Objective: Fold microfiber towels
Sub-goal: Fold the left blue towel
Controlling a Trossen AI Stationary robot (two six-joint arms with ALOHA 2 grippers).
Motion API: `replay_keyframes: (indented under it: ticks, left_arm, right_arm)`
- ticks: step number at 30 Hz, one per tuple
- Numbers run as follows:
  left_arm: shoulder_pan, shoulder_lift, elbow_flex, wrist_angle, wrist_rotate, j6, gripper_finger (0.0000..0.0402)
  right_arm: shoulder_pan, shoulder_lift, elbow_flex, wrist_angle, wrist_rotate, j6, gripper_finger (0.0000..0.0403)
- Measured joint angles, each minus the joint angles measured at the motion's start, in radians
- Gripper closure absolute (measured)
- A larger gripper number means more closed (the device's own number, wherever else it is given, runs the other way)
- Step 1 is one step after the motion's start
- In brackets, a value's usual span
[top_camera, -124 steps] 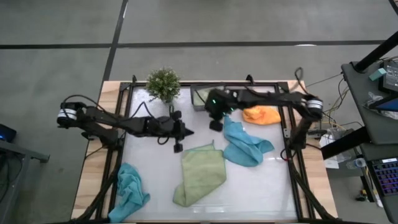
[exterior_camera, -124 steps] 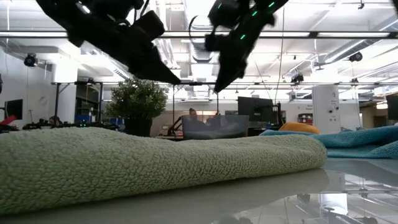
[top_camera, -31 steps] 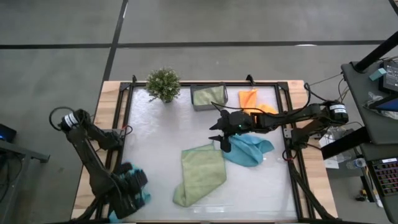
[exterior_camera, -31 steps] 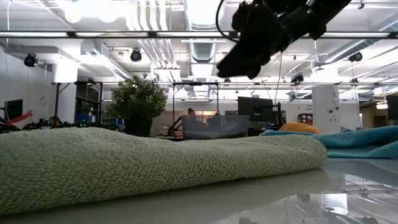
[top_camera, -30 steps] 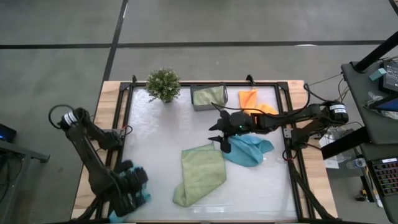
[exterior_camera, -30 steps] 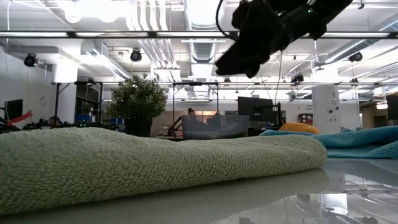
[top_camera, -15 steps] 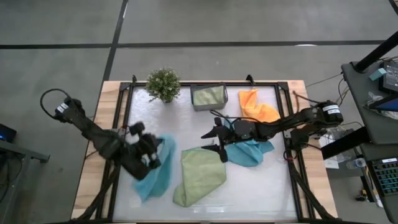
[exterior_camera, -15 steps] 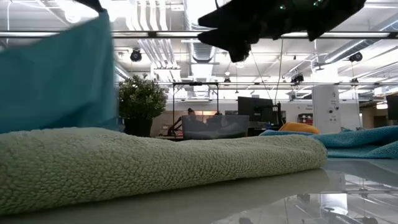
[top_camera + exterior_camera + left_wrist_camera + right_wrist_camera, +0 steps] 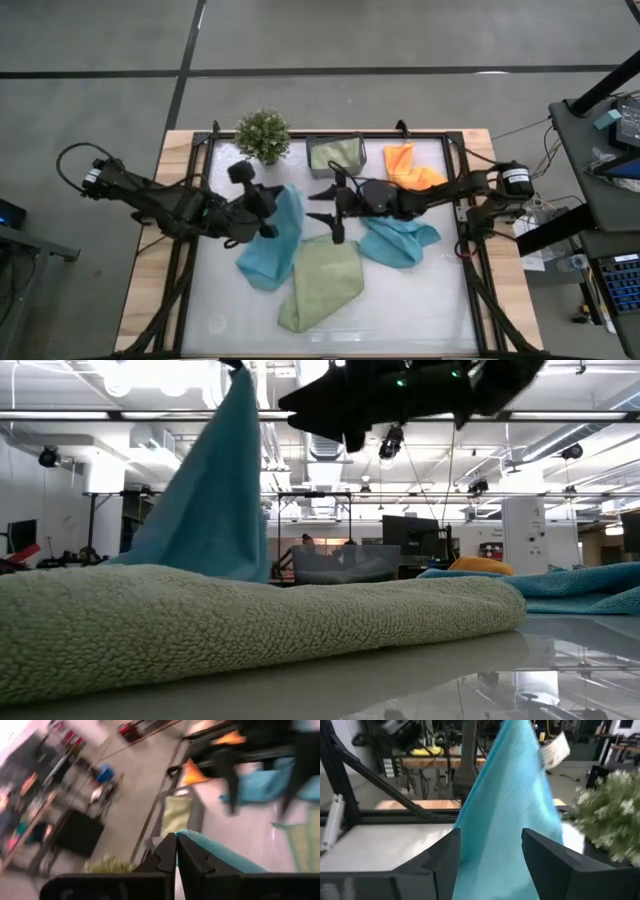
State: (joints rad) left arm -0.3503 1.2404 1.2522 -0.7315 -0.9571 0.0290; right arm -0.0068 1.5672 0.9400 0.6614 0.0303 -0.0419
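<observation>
Left gripper (image 9: 268, 208) sits left of frame centre in the high view, jaws pinched tight on a corner of a teal-blue towel (image 9: 272, 240). That towel hangs from the grip; its lower end trails onto the white table (image 9: 420, 300) and touches the left edge of the light green towel (image 9: 322, 280). In the low view the hanging teal-blue towel (image 9: 205, 495) reads as a tall draped sheet at upper left, behind the light green towel (image 9: 250, 625) filling the foreground.

Right gripper (image 9: 325, 214) is at frame centre in the high view, just right of the hanging towel, fingers part open and holding nothing. Right wrist view: its two fingers (image 9: 445, 857) straddle the hanging cloth (image 9: 515, 810) without visible contact.

Second teal-blue towel (image 9: 398, 242) lies crumpled right of centre, partly under the right arm. Orange towel (image 9: 412, 170) lies at upper right of the table. Another light green towel (image 9: 337, 154) sits in the grey bin (image 9: 313, 158) at top centre. Potted plant (image 9: 262, 135) stands at upper left of the table.
</observation>
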Motion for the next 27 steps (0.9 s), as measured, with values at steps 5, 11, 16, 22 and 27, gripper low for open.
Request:
replay_keyframes:
  ticks: [5,11,16,22,27]
  left_arm:
    - [0.002,0.000,-0.013,-0.011,0.306,0.295,0.0401]
    - [0.002,0.009,-0.049,-0.004,0.439,0.489,0.0401]
    - [0.002,0.016,-0.089,0.022,0.479,0.655,0.0401]
    - [0.002,0.016,-0.099,0.054,0.494,0.720,0.0401]
    - [0.002,0.025,-0.099,0.077,0.589,0.760,0.0401]
  right_arm:
    - [-0.073,-0.004,0.158,-0.264,-0.172,-0.104,0.0202]
    - [-0.129,0.028,0.325,-0.573,-0.416,-0.215,0.0202]
    - [-0.147,0.111,0.388,-0.600,-0.553,-0.233,0.0202]
    - [-0.148,0.250,0.481,-0.597,-0.702,-0.239,0.0202]
    - [-0.148,0.345,0.583,-0.608,-0.873,-0.239,0.0206]
